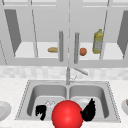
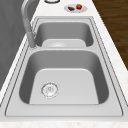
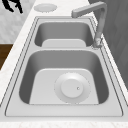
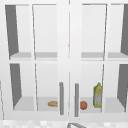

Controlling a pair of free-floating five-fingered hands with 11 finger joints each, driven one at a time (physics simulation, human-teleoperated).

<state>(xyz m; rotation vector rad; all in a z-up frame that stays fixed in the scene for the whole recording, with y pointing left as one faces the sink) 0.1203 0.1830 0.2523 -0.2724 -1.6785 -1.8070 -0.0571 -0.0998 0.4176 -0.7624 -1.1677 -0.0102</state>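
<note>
Red ball in the air in front of the double sink, between the two hands. Right robot hand, fingers straight, rests against the ball's right side. Left robot hand, fingers curled and holding nothing, hovers just left of the ball in front of the counter. A plate lies in the right basin. Behind, the wall cabinet holds a bread roll, a tomato and an oil bottle.

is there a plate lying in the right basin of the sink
Yes, a round white plate lies flat on the floor of the sink's right basin.
</note>
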